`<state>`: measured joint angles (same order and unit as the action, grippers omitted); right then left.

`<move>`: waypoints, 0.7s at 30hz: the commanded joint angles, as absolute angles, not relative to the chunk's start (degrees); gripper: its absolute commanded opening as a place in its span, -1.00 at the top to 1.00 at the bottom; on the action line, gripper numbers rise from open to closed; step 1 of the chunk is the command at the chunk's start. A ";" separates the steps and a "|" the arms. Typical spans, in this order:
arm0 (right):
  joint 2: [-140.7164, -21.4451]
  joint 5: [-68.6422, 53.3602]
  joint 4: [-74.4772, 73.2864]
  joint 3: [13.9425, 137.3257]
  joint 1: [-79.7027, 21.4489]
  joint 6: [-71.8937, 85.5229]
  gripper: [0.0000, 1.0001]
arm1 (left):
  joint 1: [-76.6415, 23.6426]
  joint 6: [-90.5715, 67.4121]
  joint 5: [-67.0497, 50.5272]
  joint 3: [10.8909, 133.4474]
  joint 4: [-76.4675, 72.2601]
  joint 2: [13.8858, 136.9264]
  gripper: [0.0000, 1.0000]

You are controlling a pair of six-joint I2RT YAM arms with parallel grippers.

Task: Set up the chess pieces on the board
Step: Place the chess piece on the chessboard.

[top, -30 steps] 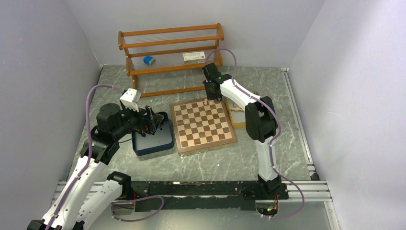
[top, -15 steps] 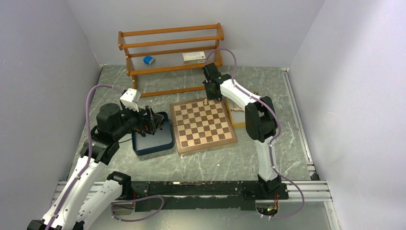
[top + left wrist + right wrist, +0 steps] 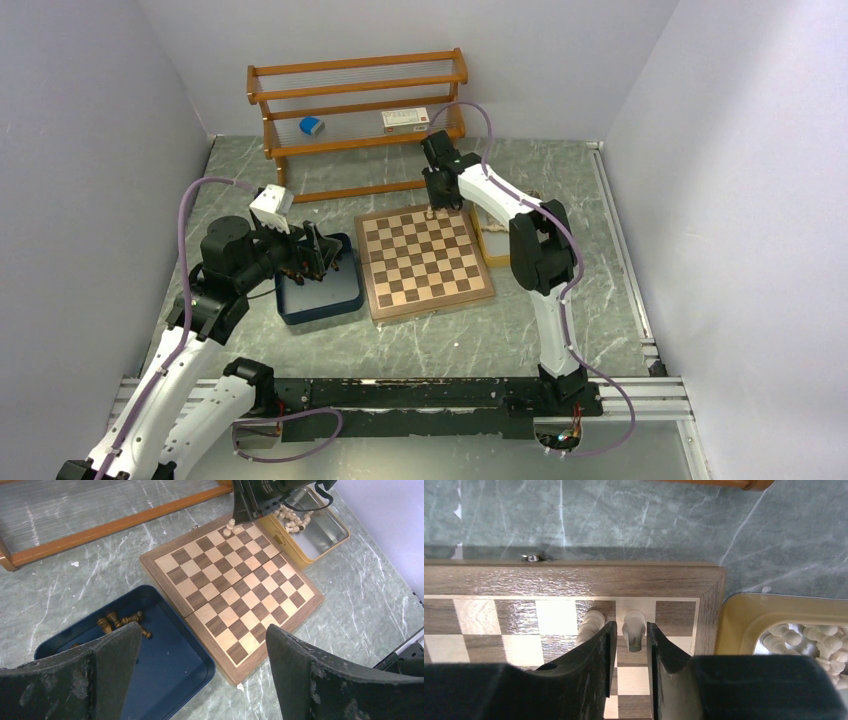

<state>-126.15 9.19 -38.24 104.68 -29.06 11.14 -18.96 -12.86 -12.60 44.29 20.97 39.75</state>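
Right tool [image 3: 631, 630]: fingers set narrowly either side of a cream piece [image 3: 634, 622]; cannot tell whether they pinch it.
Cream piece: on the board [image 3: 564, 580], edge row, second square from the corner; another cream piece [image 3: 591, 622] just beside it.
Board: flat on the counter [image 3: 65, 595], between the yellow tray [image 3: 744, 615] and the navy tray [image 3: 165, 680].
Left tool [image 3: 202, 629]: fingers wide apart, holding nothing, above the navy tray.
Navy tray: dark pieces [image 3: 120, 620] at one end.
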 commanded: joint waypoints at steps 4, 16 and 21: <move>-125.00 9.87 -39.21 107.58 -29.36 11.03 0.33 | -19.42 -13.09 -11.81 43.86 20.49 39.33 -0.97; -112.65 15.37 -36.38 99.65 -28.69 11.30 0.31 | -19.42 -12.94 -12.10 43.97 20.40 40.31 -0.97; -106.76 17.29 -31.61 93.36 -26.14 10.66 0.31 | -19.42 -12.99 -11.35 43.92 20.64 39.43 -0.97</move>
<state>-110.10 14.37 -36.14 96.44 -28.36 11.22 -18.98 -12.86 -12.60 44.27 21.12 40.47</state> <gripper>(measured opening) 0.346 0.986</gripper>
